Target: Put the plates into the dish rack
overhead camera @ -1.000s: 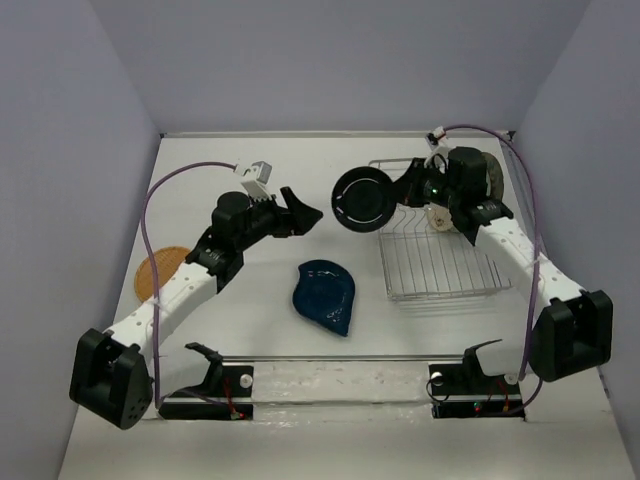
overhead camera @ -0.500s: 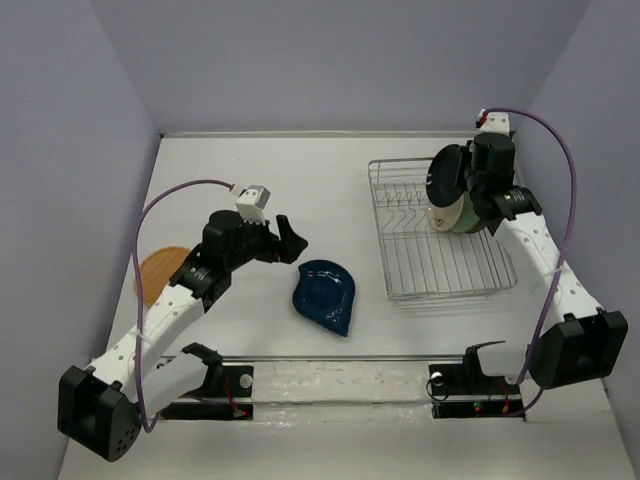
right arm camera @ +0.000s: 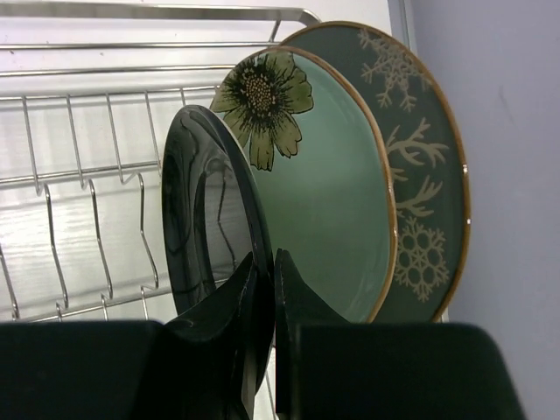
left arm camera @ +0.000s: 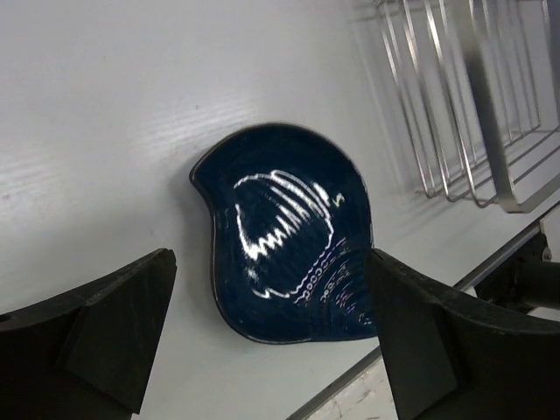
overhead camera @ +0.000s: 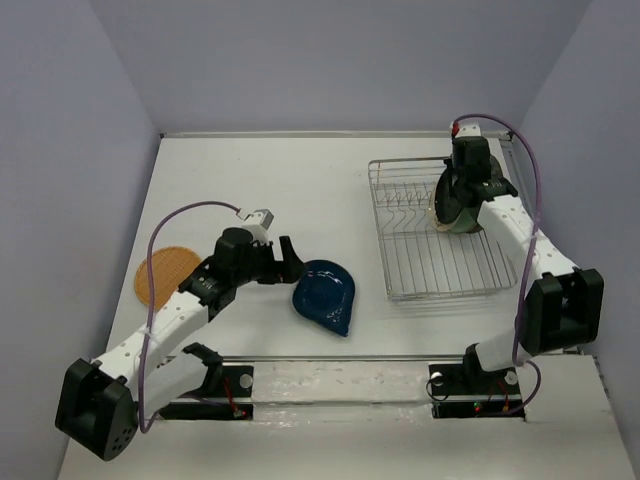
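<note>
Plates first: the small black plate [right arm camera: 206, 245], held above the dish rack [overhead camera: 440, 268] half a second ago, now stands on edge among its tines, just beside the flower plate [right arm camera: 324, 192]. The right gripper [right arm camera: 262, 271] pinches its rim. The left gripper [left arm camera: 267, 271], spread wide, has moved over the blue teardrop plate [left arm camera: 280, 236], which lies flat with its tip pointing near-right.

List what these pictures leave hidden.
Right wrist: black plate's lower rim, behind the right claw; seating in dish rack unclear.
Top external: racked plates, mostly behind the right arm; their count unclear.
Left wrist: dish rack cut off by the frame's edges.
</note>
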Robot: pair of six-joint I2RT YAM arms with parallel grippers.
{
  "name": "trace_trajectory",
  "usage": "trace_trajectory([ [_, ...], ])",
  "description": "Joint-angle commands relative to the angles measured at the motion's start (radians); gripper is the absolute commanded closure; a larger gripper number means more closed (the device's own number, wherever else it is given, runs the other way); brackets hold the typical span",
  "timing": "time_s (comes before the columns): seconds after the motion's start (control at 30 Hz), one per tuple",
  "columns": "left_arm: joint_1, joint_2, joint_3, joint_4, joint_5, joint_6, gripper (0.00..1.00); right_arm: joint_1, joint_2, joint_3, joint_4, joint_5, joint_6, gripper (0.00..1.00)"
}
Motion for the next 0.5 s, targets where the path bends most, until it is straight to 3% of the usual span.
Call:
trace_trajectory([
  [0.0,-0.069,-0.024,-0.033,-0.035,-0.055,-0.078,0.01,0.003,0.006,0.066,0.019,0.011,-0.035,0.93],
  [0.2,-0.106,-0.018,-0.058,-0.054,-0.124,-0.123,0.01,0.003,0.032,0.058,0.02,-0.041,-0.012,0.93],
  [0.27,-0.136,-0.033,-0.082,-0.049,-0.185,-0.16,0.02,0.003,0.039,0.052,0.02,-0.076,0.017,0.83],
  [0.3,-0.146,-0.037,-0.09,-0.049,-0.186,-0.169,0.02,0.003,0.042,0.05,0.02,-0.076,0.026,0.83],
  [0.37,-0.163,-0.014,-0.096,-0.046,-0.221,-0.178,0.03,0.003,0.043,0.049,0.02,-0.09,0.054,0.67],
  [0.47,-0.164,0.014,-0.119,-0.028,-0.238,-0.189,0.06,0.003,0.033,0.049,0.02,-0.136,0.081,0.52],
])
